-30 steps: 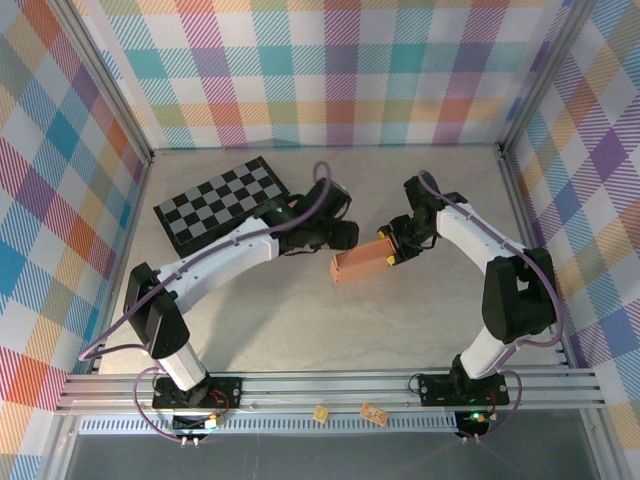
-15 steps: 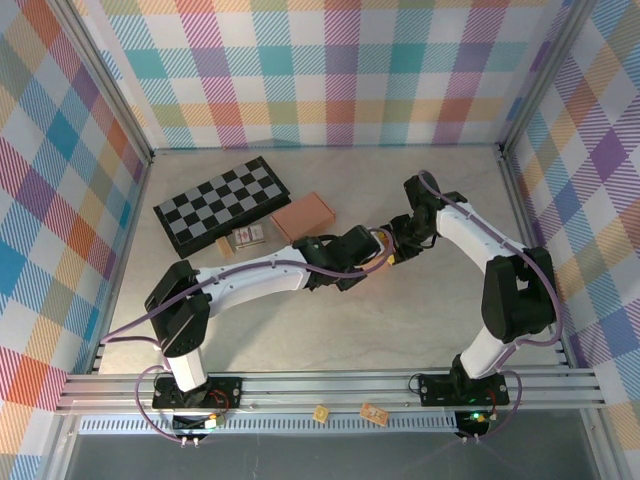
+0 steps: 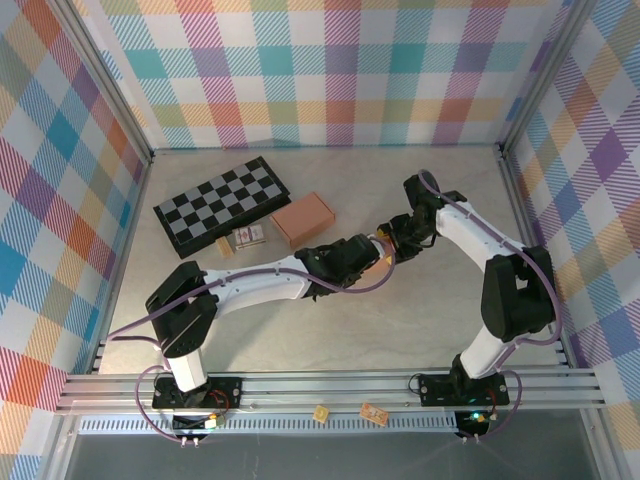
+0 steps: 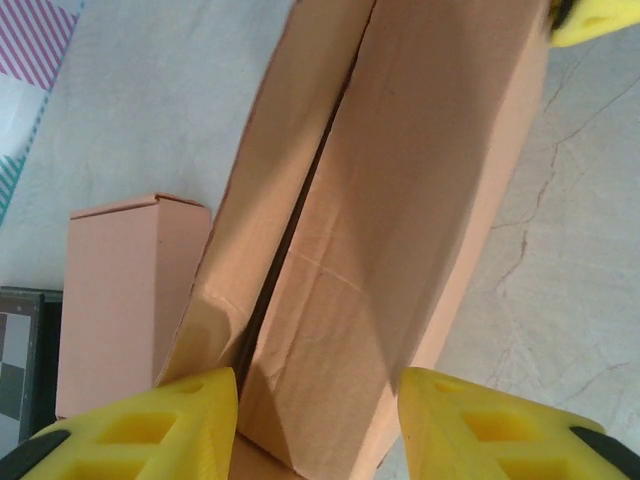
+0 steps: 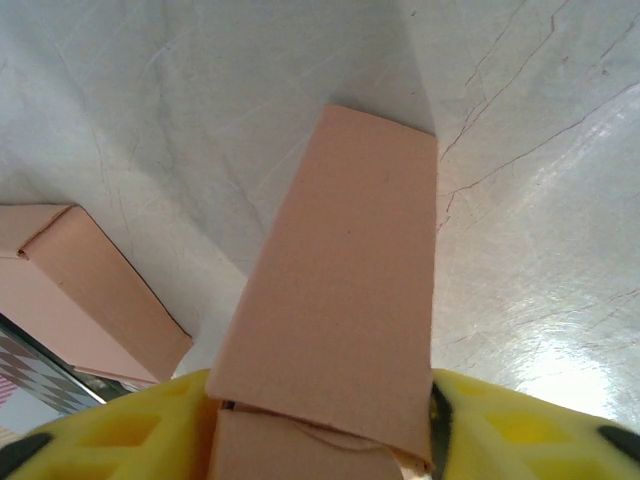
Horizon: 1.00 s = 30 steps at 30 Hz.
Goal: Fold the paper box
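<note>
The paper box (image 4: 400,200) is plain salmon-tan card, with its seam showing as a dark line. The second box (image 3: 303,219) is the same salmon-tan. The fingers (image 4: 190,415) are bright yellow. The arms (image 3: 250,285) are white with black joints and trail lilac cables (image 3: 350,291). The chessboard (image 3: 222,203) has black and pale grey checks inside a black border. The desk (image 3: 400,320) is pale grey-beige, marbled with thin dark veins. The walls (image 3: 330,70) are a pastel plaid of teal, pink, orange, yellow and purple on white.
</note>
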Tool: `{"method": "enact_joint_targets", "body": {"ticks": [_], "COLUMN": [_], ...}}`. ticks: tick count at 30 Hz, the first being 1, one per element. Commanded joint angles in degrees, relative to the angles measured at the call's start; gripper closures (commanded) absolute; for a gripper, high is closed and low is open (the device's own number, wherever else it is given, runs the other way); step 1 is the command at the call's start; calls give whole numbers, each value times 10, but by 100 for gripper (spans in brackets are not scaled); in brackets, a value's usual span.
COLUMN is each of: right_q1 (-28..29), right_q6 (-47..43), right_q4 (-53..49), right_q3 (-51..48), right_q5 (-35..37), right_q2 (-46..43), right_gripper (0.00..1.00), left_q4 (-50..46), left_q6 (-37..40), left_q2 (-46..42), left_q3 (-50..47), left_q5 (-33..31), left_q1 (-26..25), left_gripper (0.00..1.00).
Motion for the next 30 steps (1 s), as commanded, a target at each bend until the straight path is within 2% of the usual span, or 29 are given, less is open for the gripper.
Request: {"method": "enact_joint_targets", "body": {"ticks": [1, 5, 9, 15, 20, 23, 27, 30], "right_q1": [-2, -16, -42, -70, -77, -77, -77, -73], "right_q6": [-31, -86, -164, -295, -305, -304, -305, -308], "right_q4": [-28, -33, 0, 13, 27, 9, 19, 19], "right_q3": [19, 37, 41, 44, 52, 40, 4, -3], "right_q5": [0, 2, -27, -65, -133, -118, -117, -120], "right_q2": [-3, -27, -59, -63, -30, -41, -51, -50], "right_gripper": [36, 27, 27, 40, 52, 54, 52, 61], "left_q4": [29, 36, 37, 37, 37, 37, 37, 38], "left_q6": [19, 22, 31, 31, 29, 25, 18, 16], "left_q2": [10, 14, 12, 10, 6, 7, 9, 9], "left_q3": [-10, -10, -11, -17, -20, -19, -18, -17], "left_q5": [-23, -19, -20, -13, -11, -10, -10, -11], "left_q1": [-2, -2, -2, -2, -2, -2, -2, -2], "left_gripper": [59, 60, 61, 63, 64, 65, 67, 67]}}
